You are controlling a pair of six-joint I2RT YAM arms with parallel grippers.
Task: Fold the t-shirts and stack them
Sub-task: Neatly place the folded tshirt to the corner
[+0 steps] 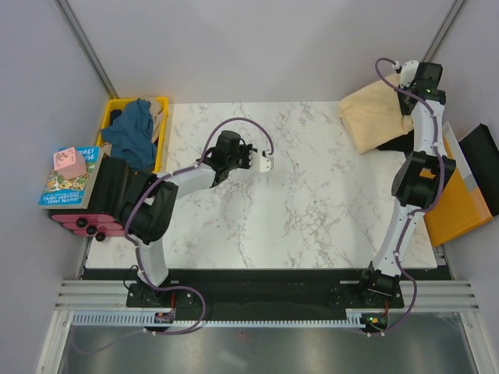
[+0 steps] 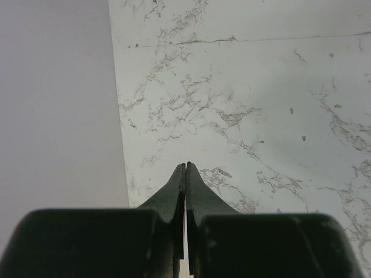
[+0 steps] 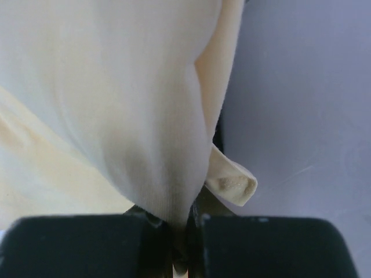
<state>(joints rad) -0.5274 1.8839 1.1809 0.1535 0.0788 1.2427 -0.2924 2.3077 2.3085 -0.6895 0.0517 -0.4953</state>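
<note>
Top external: book [image 1: 69,181], lettering illegible, beside crate [image 1: 163,117] with teal t-shirt [image 1: 132,134].

1. Two shirts seen clearly: cream shirt [image 1: 370,113] on the table's [image 1: 312,202] far right corner, teal shirt [image 1: 132,134] off its far left corner.
2. One yellow crate [image 1: 164,128].
3. One orange folder [image 1: 460,206] off the table's right edge.
4. One book [image 1: 66,185] off its left edge.
5. Two claws: left claw [image 2: 185,174], right claw [image 3: 188,223].
</note>
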